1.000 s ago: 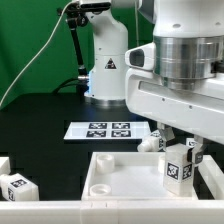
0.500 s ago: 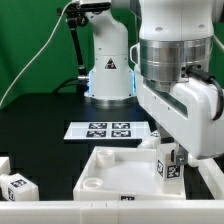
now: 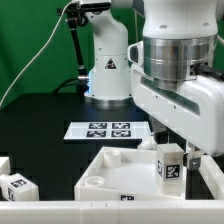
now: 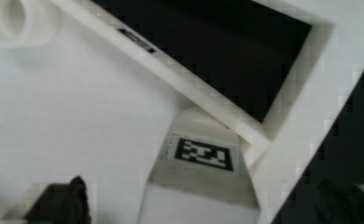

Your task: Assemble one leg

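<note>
The arm reached down near the tabletop edge closest to the exterior camera, wrist upright, the gripper (image 3: 183, 160) pointing down, its finger spacing unclear.

One Franka arm (image 3: 108, 60) is standing over the table (image 3: 40, 115), carrying one end effector (image 3: 180, 160). One large white square panel (image 3: 115, 178) is lying in front, and one marker board (image 3: 108, 130) is lying behind it. Two legs are showing clearly: one leg (image 3: 172, 165) is standing upright at the end effector, and a second leg (image 3: 18, 187) is lying at the exterior view's left. Two more white pieces, an edge piece (image 3: 4, 165) and a rear piece (image 3: 147, 143), are possibly adding further legs, though both are too hidden to tell. The wrist view is showing two tags (image 4: 205, 152).
</note>
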Robot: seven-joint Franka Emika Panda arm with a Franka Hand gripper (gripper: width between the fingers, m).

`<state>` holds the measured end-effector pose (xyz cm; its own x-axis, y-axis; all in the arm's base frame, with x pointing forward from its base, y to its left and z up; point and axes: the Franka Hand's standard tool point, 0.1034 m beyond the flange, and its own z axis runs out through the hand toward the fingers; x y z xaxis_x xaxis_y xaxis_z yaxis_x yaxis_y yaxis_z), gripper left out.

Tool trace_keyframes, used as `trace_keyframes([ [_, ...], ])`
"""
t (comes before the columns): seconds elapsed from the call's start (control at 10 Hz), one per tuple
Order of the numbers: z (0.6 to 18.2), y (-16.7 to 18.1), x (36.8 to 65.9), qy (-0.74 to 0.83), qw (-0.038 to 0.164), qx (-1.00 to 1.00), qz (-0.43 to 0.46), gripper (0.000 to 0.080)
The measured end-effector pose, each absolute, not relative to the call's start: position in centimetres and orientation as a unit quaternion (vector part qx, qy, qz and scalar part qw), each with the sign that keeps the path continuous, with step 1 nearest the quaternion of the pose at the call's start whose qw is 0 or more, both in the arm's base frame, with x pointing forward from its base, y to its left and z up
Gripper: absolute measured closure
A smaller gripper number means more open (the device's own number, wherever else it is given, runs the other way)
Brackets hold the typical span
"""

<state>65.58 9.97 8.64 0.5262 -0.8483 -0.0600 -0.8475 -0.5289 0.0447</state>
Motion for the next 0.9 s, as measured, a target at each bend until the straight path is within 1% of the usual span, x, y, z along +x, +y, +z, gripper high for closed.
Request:
trace_keyframes([
  [0.3, 8.62, 9.84, 65.58, -0.402, 0.002, 0.915, -0.037, 0.0151],
  [0.4, 8.64, 9.8, 65.64, -0.369, 0.004, 0.929, -0.034, 0.0151],
  [0.5, 8.66, 9.85, 65.79, -0.3, 0.011, 0.954, -0.023, 0.0151],
  [0.7, 8.79, 9.97, 66.14, -0.195, 0.016, 0.981, -0.012, 0.0151],
  [0.9, 8.64, 9.62, 66.45, -0.104, 0.016, 0.994, -0.004, 0.0151],
])
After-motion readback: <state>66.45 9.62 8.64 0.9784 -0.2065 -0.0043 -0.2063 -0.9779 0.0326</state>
